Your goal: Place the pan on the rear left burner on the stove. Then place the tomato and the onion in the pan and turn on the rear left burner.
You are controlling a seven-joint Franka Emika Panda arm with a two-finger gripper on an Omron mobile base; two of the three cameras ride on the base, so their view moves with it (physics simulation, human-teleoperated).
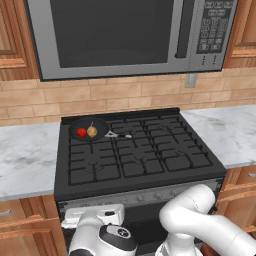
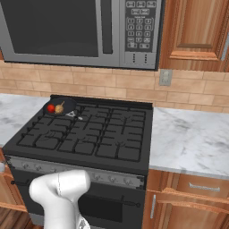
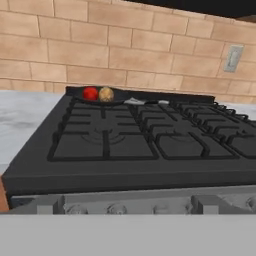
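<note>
The black pan (image 1: 101, 124) (image 2: 68, 103) sits at the back left of the stove (image 1: 145, 155) (image 2: 94, 134) (image 3: 125, 145), covering the rear left burner, its silvery handle pointing right. Inside it lie the red tomato (image 1: 81, 132) (image 2: 51, 108) (image 3: 90, 93) on the left and the tan onion (image 1: 92, 131) (image 2: 59, 108) (image 3: 106, 94) beside it. My gripper (image 3: 127, 207) hangs low in front of the stove's left front, facing the silver knob strip (image 1: 150, 196) (image 3: 117, 209). Its fingertips (image 3: 50, 204) stand wide apart, open, with nothing between them.
A grey microwave (image 1: 120, 35) hangs over the stove against a brick wall. Marble counters (image 1: 25, 160) (image 1: 232, 132) flank the stove, with wooden drawers below. My white arm (image 1: 210, 225) bends across the oven door.
</note>
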